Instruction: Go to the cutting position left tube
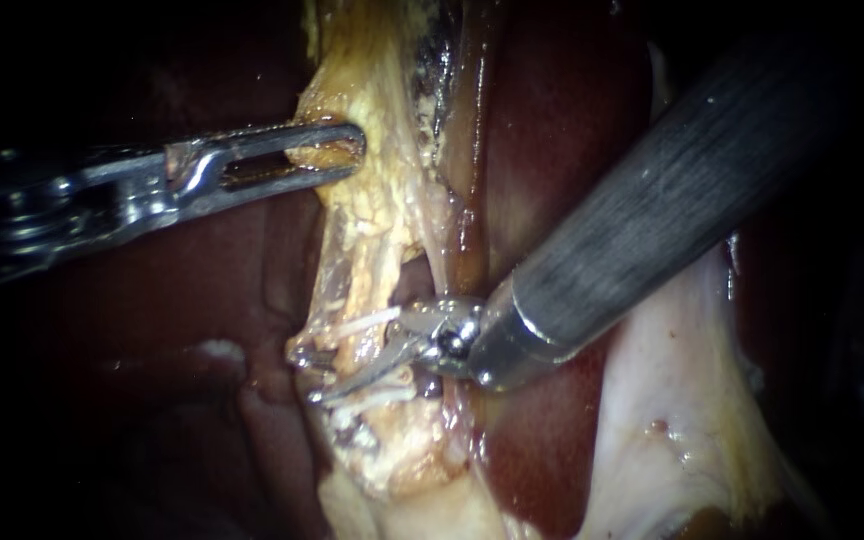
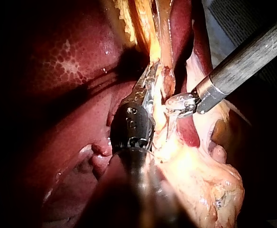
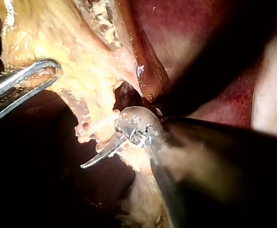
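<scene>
**Q:** Why is my left instrument (image 1: pixel 347 155) placed at the upper centre of the frame?

**A:** Its pincer is clamped on the yellow tissue (image 1: pixel 372 215). I judge this pulls the strip taut and lifts it clear of the liver (image 1: pixel 202 300).

**Q:** Where is the tube, and what is my right instrument (image 1: pixel 372 355) doing?

**A:** The tube (image 1: pixel 367 322) runs down along the strip at centre. I cannot confirm it is the left one. The right pincer is partly open at the strip beside the tube, gripping nothing.

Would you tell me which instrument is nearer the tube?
Right: my right instrument sits at the tube; my left instrument grips the yellow tissue strand farther up.
</scene>
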